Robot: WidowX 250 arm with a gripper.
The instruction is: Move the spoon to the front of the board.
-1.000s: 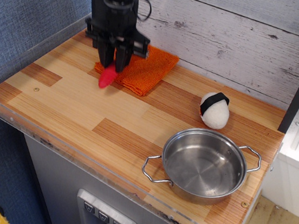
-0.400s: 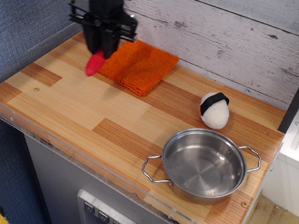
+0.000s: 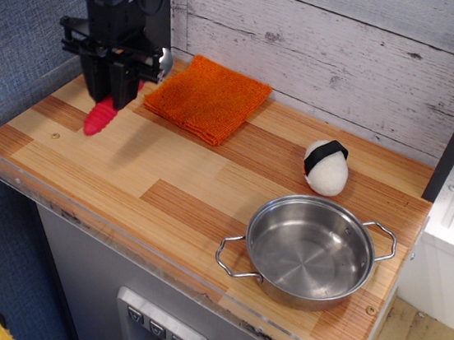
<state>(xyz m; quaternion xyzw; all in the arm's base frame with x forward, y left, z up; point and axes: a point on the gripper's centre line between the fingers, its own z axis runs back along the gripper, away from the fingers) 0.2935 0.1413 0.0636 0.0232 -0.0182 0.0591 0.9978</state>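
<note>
My black gripper (image 3: 114,94) hangs over the back left of the wooden board (image 3: 168,179), shut on the spoon. The spoon's red-pink handle (image 3: 98,118) sticks down and to the left below the fingers, held above the planks. Its silver bowl (image 3: 166,60) shows just behind the gripper body on the right side. The spoon is tilted, with the handle end lowest.
An orange cloth (image 3: 208,98) lies at the back of the board. A white rice ball with a black band (image 3: 326,167) sits at the right. A steel pot with two handles (image 3: 310,251) stands at the front right. Clear acrylic edges the board's front (image 3: 118,244).
The gripper has carried the spoon leftward, off the orange cloth's edge and out over the board's left side, and it sits a little lower in view.
</note>
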